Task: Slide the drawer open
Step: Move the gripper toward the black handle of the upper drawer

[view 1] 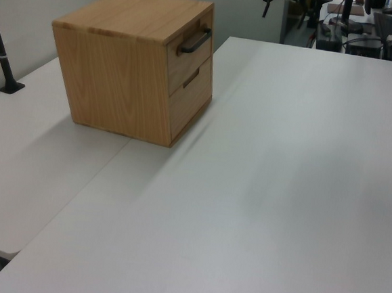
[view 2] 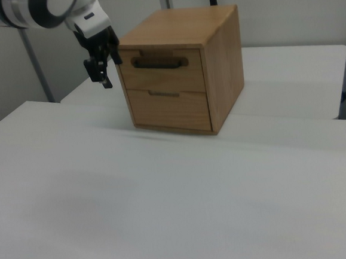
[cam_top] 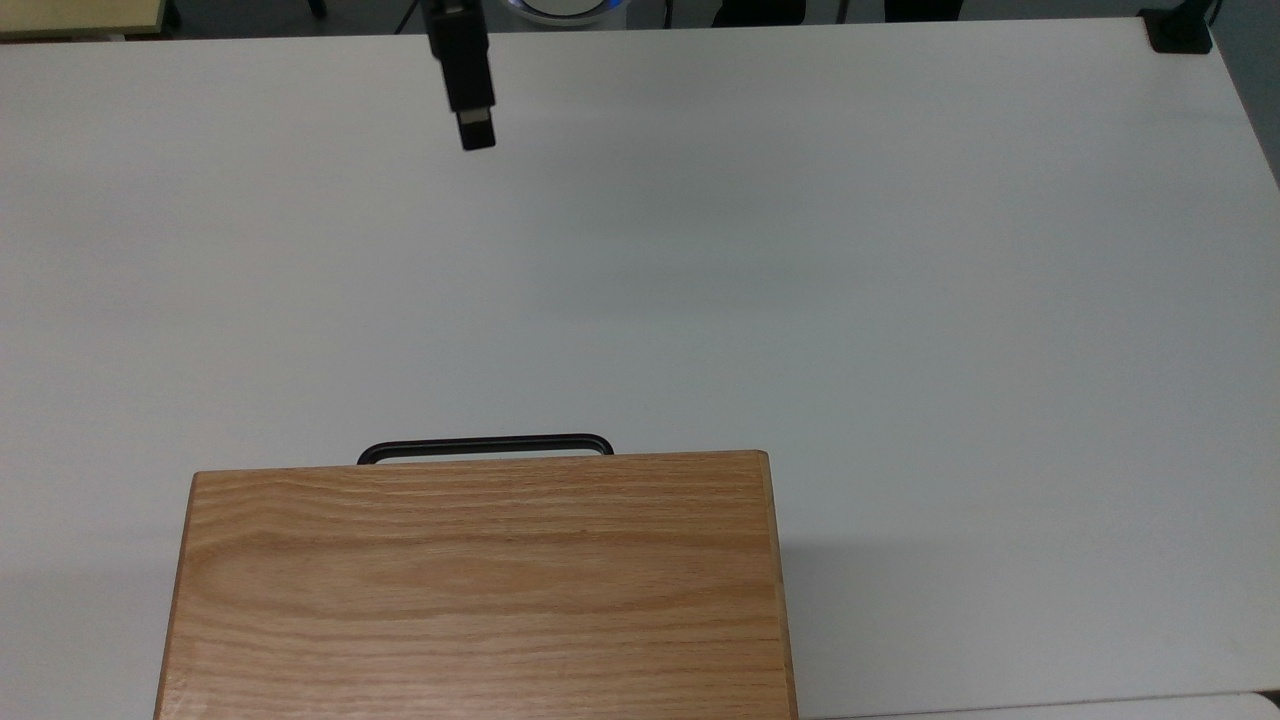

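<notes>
The drawer [view 2: 162,71] is the upper one of an oak box; it sits pushed in, flush with the casing. Its thin black bar handle [view 2: 159,63] runs across the front. From above, the handle [cam_top: 485,445] pokes out past the box's far edge, and in the left view the drawer front [view 1: 188,56] carries the handle [view 1: 195,42] near its top. My gripper [cam_top: 477,135] hangs over the table's far edge, well away from the handle. In the right view the gripper [view 2: 104,80] hovers just to the right view's left of the drawer front, at about handle height, holding nothing.
The oak casing [cam_top: 480,590] stands on a white table [cam_top: 850,300]. A second drawer [view 2: 168,110] with a small groove pull sits below the first. A black clamp [cam_top: 1178,30] is at the top view's far right corner, and a black pole [view 1: 3,56] rises behind the box.
</notes>
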Action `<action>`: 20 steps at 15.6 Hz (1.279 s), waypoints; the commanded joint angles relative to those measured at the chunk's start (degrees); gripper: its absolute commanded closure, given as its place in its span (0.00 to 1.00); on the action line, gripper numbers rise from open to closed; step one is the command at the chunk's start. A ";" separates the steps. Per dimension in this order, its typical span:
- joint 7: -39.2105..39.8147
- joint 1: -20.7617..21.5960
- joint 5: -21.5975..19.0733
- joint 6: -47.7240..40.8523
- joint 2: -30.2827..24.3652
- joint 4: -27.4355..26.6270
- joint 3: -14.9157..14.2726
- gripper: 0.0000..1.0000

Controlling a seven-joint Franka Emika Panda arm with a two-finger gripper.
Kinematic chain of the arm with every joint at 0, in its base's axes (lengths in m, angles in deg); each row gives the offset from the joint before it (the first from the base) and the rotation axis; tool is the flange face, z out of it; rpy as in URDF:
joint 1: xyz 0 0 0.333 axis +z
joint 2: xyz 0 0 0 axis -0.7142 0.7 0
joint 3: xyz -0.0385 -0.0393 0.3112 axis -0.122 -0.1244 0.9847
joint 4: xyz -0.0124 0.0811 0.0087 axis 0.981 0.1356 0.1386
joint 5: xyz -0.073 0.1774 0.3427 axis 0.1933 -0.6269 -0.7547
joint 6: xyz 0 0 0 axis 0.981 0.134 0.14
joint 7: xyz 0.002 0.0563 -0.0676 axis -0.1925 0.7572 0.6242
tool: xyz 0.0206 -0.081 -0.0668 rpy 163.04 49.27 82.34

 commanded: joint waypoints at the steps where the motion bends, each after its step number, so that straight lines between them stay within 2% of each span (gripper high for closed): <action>1: -7.42 0.35 -2.42 9.89 3.96 -0.09 0.31 0.00; 5: -7.70 0.96 -3.84 26.95 6.34 -3.70 0.93 0.00; 11: -8.05 2.02 -3.84 39.00 11.08 -3.70 0.93 0.00; 16: -9.72 2.02 -3.84 53.24 15.04 -4.84 0.93 0.00; 20: -9.72 3.34 -3.75 62.38 14.26 -11.59 0.84 0.00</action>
